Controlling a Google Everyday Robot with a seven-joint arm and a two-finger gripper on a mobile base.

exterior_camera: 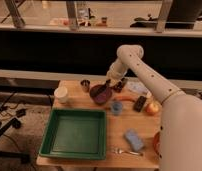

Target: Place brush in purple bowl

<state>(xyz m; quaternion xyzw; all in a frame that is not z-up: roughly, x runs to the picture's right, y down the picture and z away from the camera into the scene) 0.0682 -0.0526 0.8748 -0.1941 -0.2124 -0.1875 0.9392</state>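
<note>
- Presently a white robot arm point(144, 75) reaches in from the right across the far side of a wooden counter point(116, 125). Its pincer point(113, 83) hangs just above the far right rim of the purple bowl point(100, 95).
- I cannot tell whether the pincer is open or closed. A slim dark shape at its tip looks like the brush point(107, 87), so the pincer seems to be carrying it.
- The key relation is that the brush sits right at the pincer, with the bowl's hollow just below it and slightly to the left and nearer.
- The brush's long axis seems to slope down and left toward the hollow, but it is too faint to be sure.
- There is only this one arm, so no other is nearer. In my judgement, the next move is a short drop toward the left, then a release.
- Task things, counted: one brush, one purple bowl, one pincer.
- Cups: three.
  - A white cup point(61, 95) stands at far left.
  - A small metal cup point(85, 85) stands just left of the bowl.
  - A blue cup point(116, 107) stands just near-right of the bowl.
- Other things, one of each:
  - green tray point(76, 150)
  - fork point(125, 151)
  - blue sponge point(134, 140)
  - black block point(139, 103)
  - round fruit point(153, 107)
  - orange carrot-like piece point(126, 98)
</note>
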